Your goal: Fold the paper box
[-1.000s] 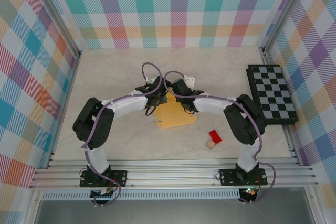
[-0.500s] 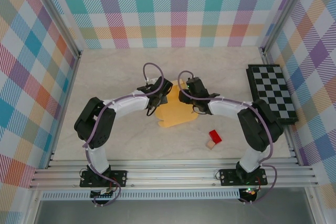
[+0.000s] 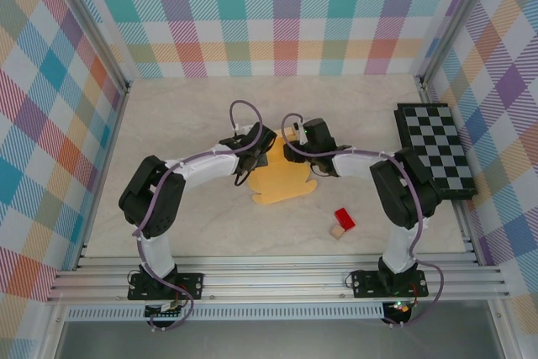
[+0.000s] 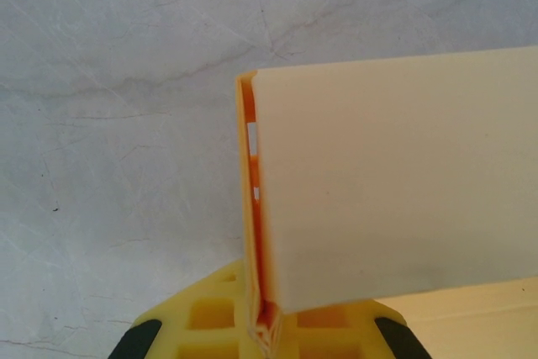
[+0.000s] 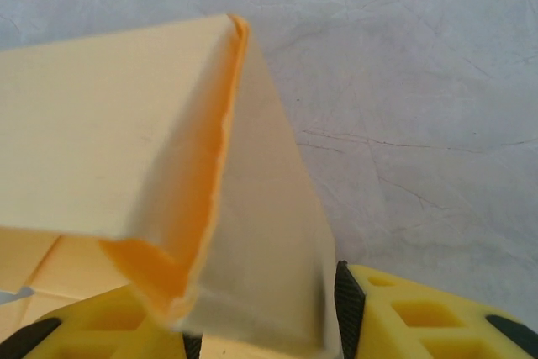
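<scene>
Left gripper [image 4: 265,335] pinches a raised flap of the paper box [image 3: 282,187]; right gripper [image 5: 202,325] sets its 2 fingers [image 5: 408,319] astride a fold (pressing or loose, I cannot tell).

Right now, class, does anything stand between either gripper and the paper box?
Nothing visible does. The left gripper is shut on a raised panel of the paper box, and the right gripper has a folded corner between its jaws. The red block and checkered board lie apart, to the right.
</scene>
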`<state>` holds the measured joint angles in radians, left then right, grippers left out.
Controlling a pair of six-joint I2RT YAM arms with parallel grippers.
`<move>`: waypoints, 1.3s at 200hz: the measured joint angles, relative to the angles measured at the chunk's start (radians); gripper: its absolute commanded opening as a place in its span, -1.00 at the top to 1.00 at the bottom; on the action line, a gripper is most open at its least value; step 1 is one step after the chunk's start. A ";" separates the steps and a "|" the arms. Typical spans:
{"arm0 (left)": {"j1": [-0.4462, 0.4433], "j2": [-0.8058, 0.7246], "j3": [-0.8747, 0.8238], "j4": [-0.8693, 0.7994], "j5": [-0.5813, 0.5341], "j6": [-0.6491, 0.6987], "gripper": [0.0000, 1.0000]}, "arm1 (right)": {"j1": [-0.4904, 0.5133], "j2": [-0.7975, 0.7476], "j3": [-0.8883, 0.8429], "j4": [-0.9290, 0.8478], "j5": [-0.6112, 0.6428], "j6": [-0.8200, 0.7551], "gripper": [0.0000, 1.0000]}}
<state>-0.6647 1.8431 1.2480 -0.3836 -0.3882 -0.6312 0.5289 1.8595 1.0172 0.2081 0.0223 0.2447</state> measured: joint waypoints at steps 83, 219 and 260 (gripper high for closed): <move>0.020 0.032 0.060 -0.038 0.029 -0.001 0.79 | 0.080 0.046 0.053 -0.027 0.275 0.008 1.00; 0.140 -0.143 -0.145 0.181 0.303 0.254 0.05 | 0.102 0.079 0.268 -0.469 0.341 0.192 1.00; 0.166 -0.142 -0.194 0.317 0.445 0.380 0.04 | 0.079 0.079 0.280 -0.500 0.262 0.195 1.00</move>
<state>-0.4988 1.7016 1.0542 -0.0666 0.0566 -0.2512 0.6083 1.9381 1.2972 -0.2916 0.2844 0.4397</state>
